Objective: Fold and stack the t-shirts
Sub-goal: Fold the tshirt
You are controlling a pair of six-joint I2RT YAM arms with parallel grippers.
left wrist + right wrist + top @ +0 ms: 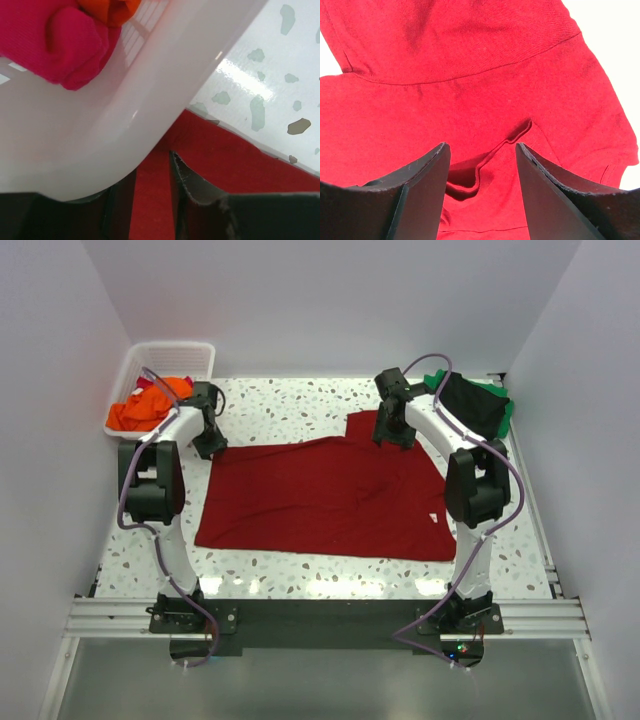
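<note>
- Dark red shirt (320, 500) lies spread flat mid-table (300, 405), between the two arms. No fold made in it yet, by the look of it.
- Judged stage: early. This shirt is laid out for its first fold; the folding and stacking are left to do.
- Basket (175, 348) at the far left corner holds crumpled orange (150, 410) and red cloth, more shirts waiting, most likely.
- Black shirt (475, 405) over a green one at the far right corner; cannot tell whether they are folded.
- Dark red shirt's look: broad, roughly rectangular body, mostly smooth, with soft creases near the middle. One sleeve sticks out at the far right edge. Small white tag shows near the right hem.
- Left gripper (210, 448) sits at the shirt's far left corner, just beside the basket. Jaws narrowly apart, flat red cloth seen through the gap, nothing visibly pinched.
- Right gripper (482, 145) is low over the sleeve area. Jaws wide, a small ridge of cloth between them, not clamped.
</note>
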